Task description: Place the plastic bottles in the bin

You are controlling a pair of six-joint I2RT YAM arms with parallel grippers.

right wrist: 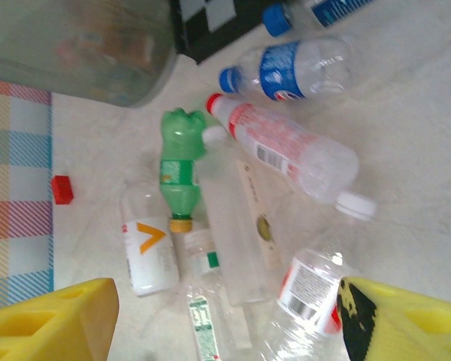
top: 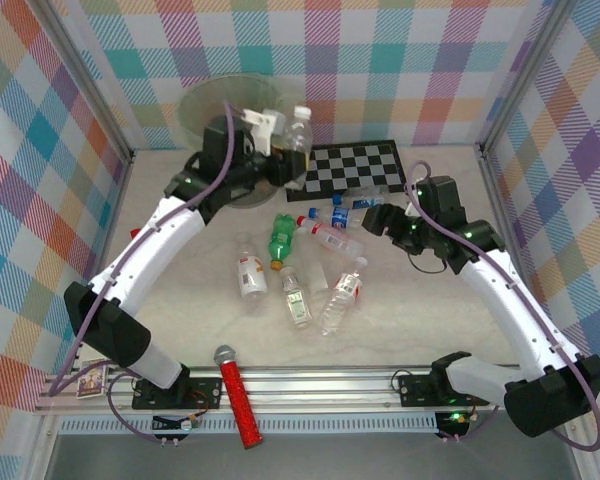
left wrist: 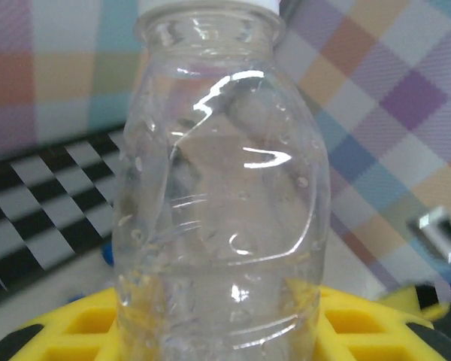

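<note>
Right wrist | white-label bottle point(right wrist: 149, 252): orange V | left gripper point(left wrist: 219, 335): clamps clear bottle point(left wrist: 222, 188)

The bin point(top: 195, 110) is translucent pale green; the board point(top: 355, 168) black-and-white chequered. A clear bottle point(left wrist: 218, 195) has a white cap; the green bottle point(right wrist: 179, 169) an orange one. The microphone point(top: 238, 400) is red, silver-headed. The block point(right wrist: 62, 189) is red. Walls point(top: 430, 60) are pastel plaid.
</note>
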